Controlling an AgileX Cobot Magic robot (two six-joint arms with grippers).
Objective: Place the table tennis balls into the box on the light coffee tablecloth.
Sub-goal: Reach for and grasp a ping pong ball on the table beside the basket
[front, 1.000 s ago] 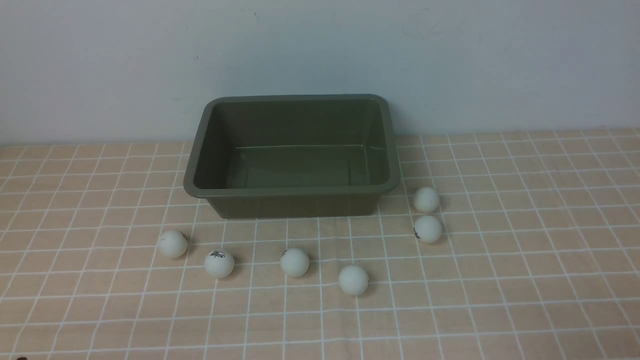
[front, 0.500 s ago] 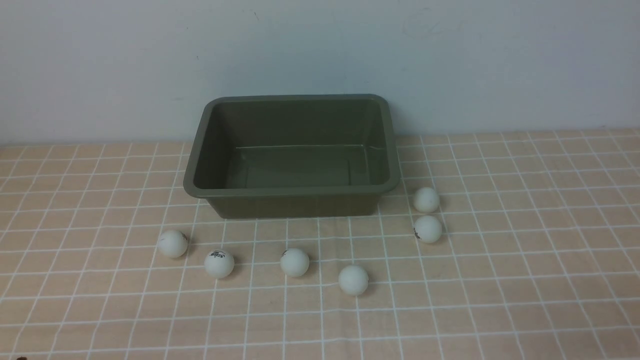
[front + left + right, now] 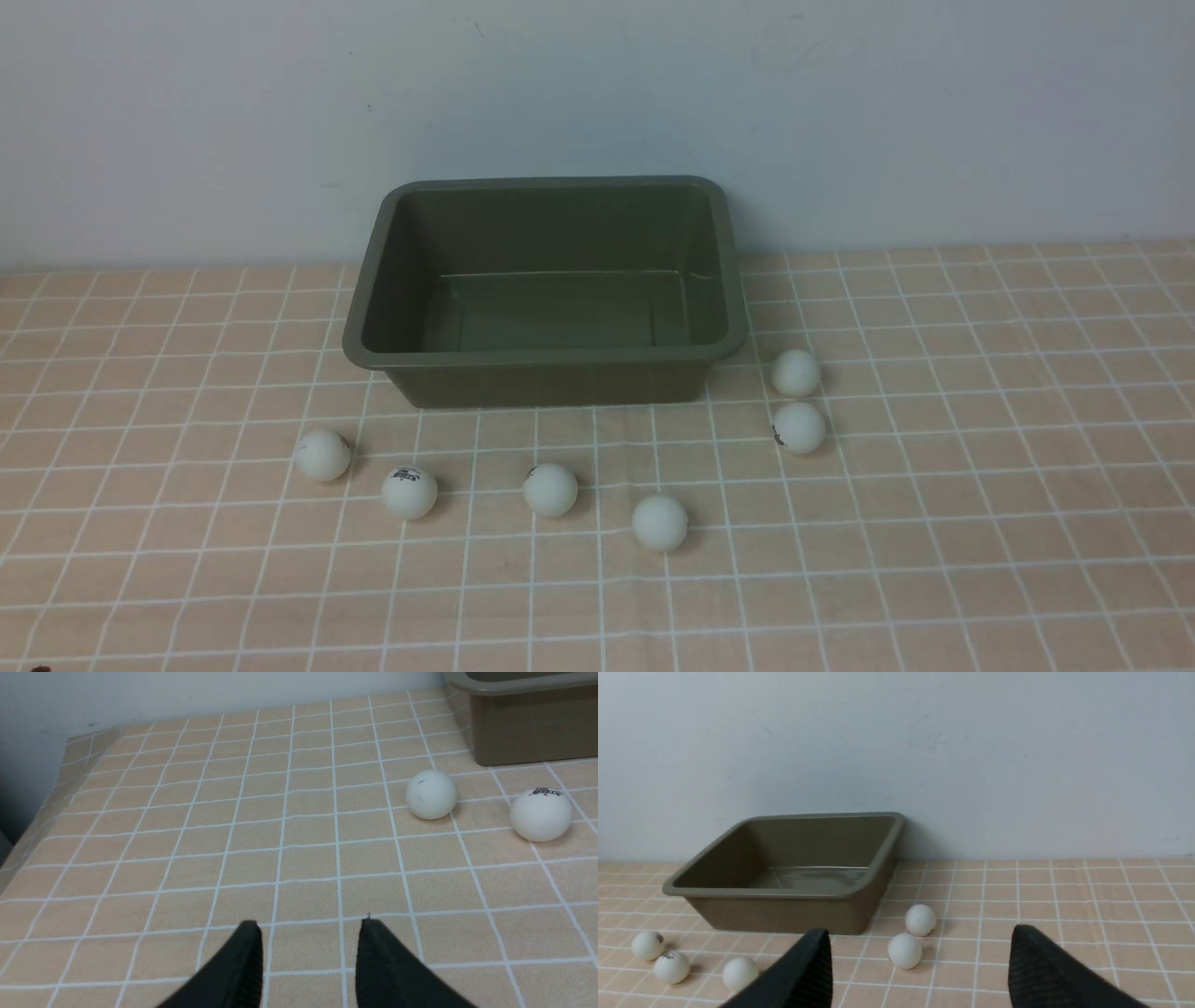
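The olive-green box (image 3: 545, 357) stands empty at the back of the light coffee tablecloth (image 3: 980, 523). Several white table tennis balls lie in front of it: four in a row, from the leftmost (image 3: 322, 455) to the one at the right end (image 3: 660, 522), and two by its right corner (image 3: 796, 372) (image 3: 799, 427). Neither gripper shows in the front view. My left gripper (image 3: 308, 924) is open and empty above the cloth, short of two balls (image 3: 430, 794) (image 3: 541, 814). My right gripper (image 3: 920, 933) is open wide and empty, facing the box (image 3: 784, 914) and balls (image 3: 904, 950).
A pale wall (image 3: 597, 93) rises right behind the box. In the left wrist view the cloth's edge (image 3: 28, 826) drops off at the table's side.
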